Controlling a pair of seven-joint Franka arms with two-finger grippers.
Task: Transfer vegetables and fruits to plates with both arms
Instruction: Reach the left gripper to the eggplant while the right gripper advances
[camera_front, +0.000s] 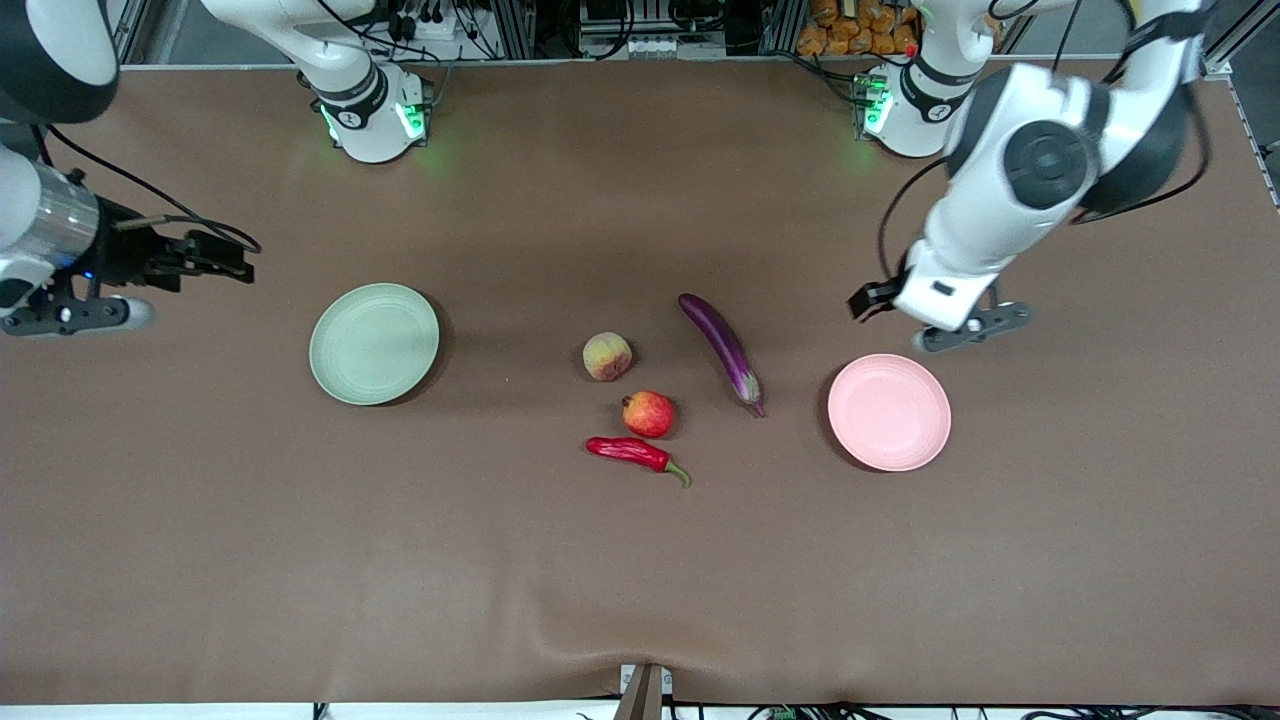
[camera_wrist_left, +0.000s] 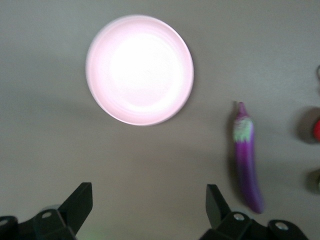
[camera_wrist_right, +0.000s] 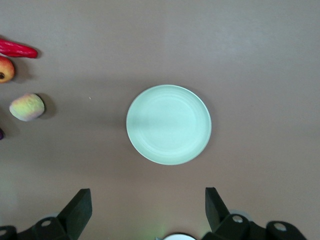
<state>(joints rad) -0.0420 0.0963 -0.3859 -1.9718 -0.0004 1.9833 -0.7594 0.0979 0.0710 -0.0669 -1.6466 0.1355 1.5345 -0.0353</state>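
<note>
Worktop: brown cloth-covered worktop (camera_front: 640, 580), both arm bases along its top edge in the front view.
Green plate: round shallow pale green plate (camera_front: 374, 343), bare, toward the right arm's end of the worktop.
Pink plate: round shallow pale pink plate (camera_front: 889, 412), bare, toward the left arm's end, slightly nearer to the front camera than the green plate.
Eggplant: long slender purple eggplant (camera_front: 722, 350) lying on the worktop between the fruit and the pink plate, its pale stem end nearer to the front camera; probably the left arm's natural first pick, being the closest item to it.
Peach: round yellowish-pink peach (camera_front: 607, 357), in the middle of the worktop, well apart from the green plate.
Red fruit: round red pomegranate-like fruit (camera_front: 649, 414), just beside the peach and nearer to the front camera.
Chili: glossy red chili pepper with a green stem (camera_front: 637, 455), just beside the red fruit, nearest of all to the front camera.
Left hand: black two-finger left hand (camera_wrist_left: 150, 202), fingers spread wide and empty, raised over bare worktop close by the pink plate's rim.
Right hand: black two-finger right hand (camera_wrist_right: 148, 202), fingers spread wide and empty, held high at its end of the worktop, out past the green plate.
Progress: nothing is on either plate; I judge the task not yet begun, the hands poised wide ready to descend on produce.
</note>
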